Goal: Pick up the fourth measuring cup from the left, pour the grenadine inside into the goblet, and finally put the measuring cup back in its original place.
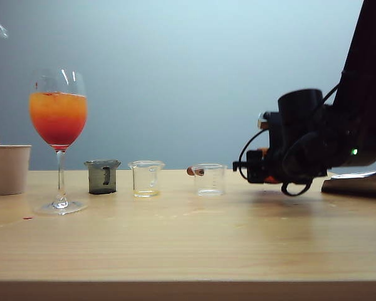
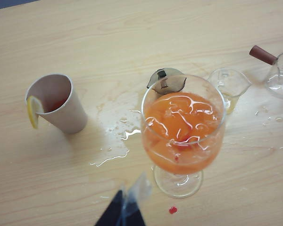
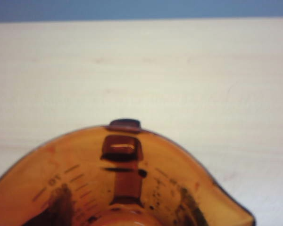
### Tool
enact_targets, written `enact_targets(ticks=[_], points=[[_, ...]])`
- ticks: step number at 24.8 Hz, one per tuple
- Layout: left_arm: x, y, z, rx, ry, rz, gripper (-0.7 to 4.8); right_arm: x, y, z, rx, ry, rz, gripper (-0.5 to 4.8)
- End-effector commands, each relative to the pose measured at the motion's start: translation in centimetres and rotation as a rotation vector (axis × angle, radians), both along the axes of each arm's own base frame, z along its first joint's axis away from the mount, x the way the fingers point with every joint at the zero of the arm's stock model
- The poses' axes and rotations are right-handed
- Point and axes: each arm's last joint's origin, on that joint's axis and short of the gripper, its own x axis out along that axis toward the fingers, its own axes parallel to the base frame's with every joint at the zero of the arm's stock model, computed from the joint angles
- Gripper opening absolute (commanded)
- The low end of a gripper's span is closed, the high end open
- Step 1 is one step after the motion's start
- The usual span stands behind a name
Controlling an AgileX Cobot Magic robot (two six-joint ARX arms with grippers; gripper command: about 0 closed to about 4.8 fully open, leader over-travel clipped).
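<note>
Amber cup (image 3: 127, 188) is filling the lower part of the right wrist view, tight against the camera. Only dark streaks are clinging inside it, so I judge it emptied. The fingers themselves are showing as dark shapes through the cup's walls.

From the exterior, the right claw (image 1: 257, 168) is hanging just above the surface (image 1: 175, 244) at the right. Orange glints are showing in its grip, so it is holding the cup, jaws part closed around it. The goblet (image 1: 58, 119) is standing far left, with grenadine (image 1: 58, 137) sitting red beneath the juice. A paper cup (image 1: 9, 169), a grey cup (image 1: 102, 177) and two clear cups (image 1: 146, 179) (image 1: 209, 180) are lining up alongside. The open spot right of the last one is waiting.

Looking down from the left wrist, the left claw (image 2: 125, 212) is showing only a dark tip, shut on nothing. A puddle (image 2: 118, 141) and a red drop (image 2: 172, 210) are lying near the goblet's foot.

Risks: letting go too high could be tipping the cup. Drifting toward the row could be knocking the nearest clear cup. Sticky residue could be dragging the cup along as the jaws part.
</note>
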Motion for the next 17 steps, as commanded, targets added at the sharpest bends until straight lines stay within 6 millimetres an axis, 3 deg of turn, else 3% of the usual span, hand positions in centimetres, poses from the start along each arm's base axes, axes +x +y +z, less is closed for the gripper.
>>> enact_targets(ticks=[1, 10, 11, 12, 14, 17], points=[[-0.02, 0.03, 0.21, -0.002, -0.014, 0.004, -0.04, -0.04, 0.15, -0.66, 0.007, 0.022, 0.000, 1.07], [-0.02, 0.03, 0.21, -0.002, -0.014, 0.004, -0.04, -0.08, 0.16, -0.91, -0.001, 0.041, 0.000, 1.09], [-0.02, 0.03, 0.21, -0.002, -0.014, 0.004, -0.05, -0.07, 0.16, -0.89, 0.000, 0.039, 0.000, 1.41], [-0.02, 0.03, 0.21, -0.002, -0.014, 0.004, -0.05, -0.07, 0.16, -0.87, 0.000, 0.038, 0.000, 2.16], [-0.02, 0.03, 0.21, -0.002, -0.014, 0.004, -0.05, -0.07, 0.16, -0.84, 0.002, 0.036, 0.000, 4.79], [-0.02, 0.03, 0.21, -0.002, -0.014, 0.004, -0.04, -0.10, 0.27, -0.78, 0.006, 0.036, 0.012, 4.79]])
